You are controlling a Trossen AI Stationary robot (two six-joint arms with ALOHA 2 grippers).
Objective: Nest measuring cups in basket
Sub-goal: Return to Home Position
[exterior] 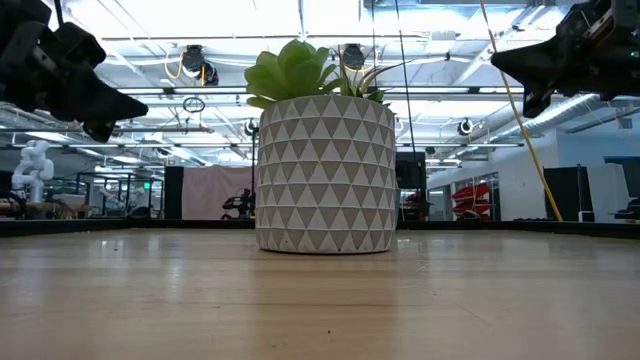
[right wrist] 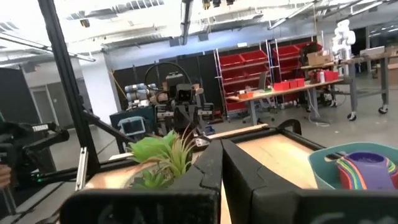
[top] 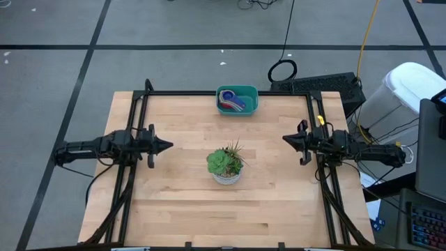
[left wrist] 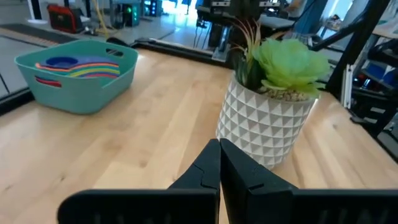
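Since the measuring cups (top: pixel 233 103) lie in the far-edge basket (top: pixel 237 88), you have the left gripper (top: pixel 166 146) and right gripper (top: pixel 286 139) well apart from it, both pinched together, empty.

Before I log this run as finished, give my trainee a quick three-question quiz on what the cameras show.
1. True or false: the measuring cups lie inside the teal basket.
2. Pick one. The left pincer is: A) shut and empty, B) open over the basket, C) clamped on a cup.
3. Fill in: on the table, between the left pincer and the right pincer, stands a ____.

Key: 1 true; 2 A; 3 potted succulent.
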